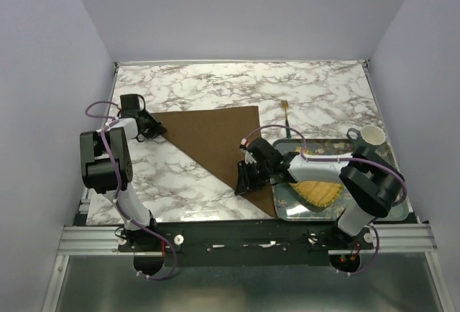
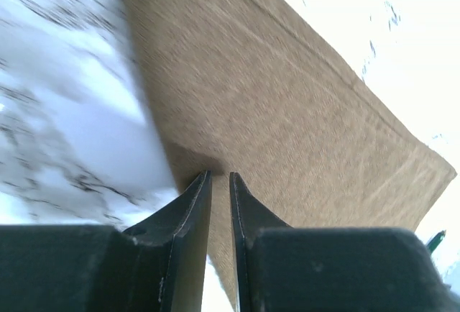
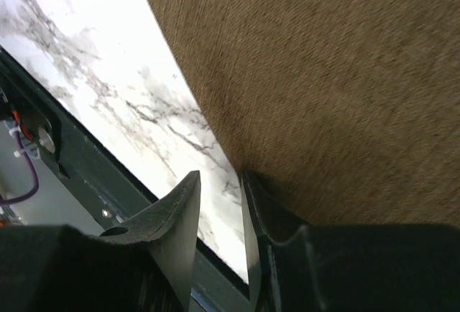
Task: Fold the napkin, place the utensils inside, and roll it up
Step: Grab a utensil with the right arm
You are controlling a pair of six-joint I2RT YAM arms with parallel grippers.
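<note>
Surface: a white marble-patterned table (image 1: 215,89) is enclosed by plain lavender walls (image 1: 237,10).
Tray: a metal tray (image 1: 287,203) is set at the near right. A yellow woven mat (image 1: 320,191) is laid in it, and a white mug (image 1: 371,136) is stood at its far right corner.
Napkin: the napkin (image 1: 215,139) is spread mid-table as a flat brown triangle.
Fork: the fork (image 1: 287,114) is laid on the marble beyond the tray.
Left gripper: the left gripper (image 2: 219,177) is narrowed to a slit at the napkin's left corner. No cloth is held.
Right gripper: the right gripper (image 3: 221,177) is likewise narrowed, on the napkin's long edge, short of the near corner. Its grip cannot be told.
</note>
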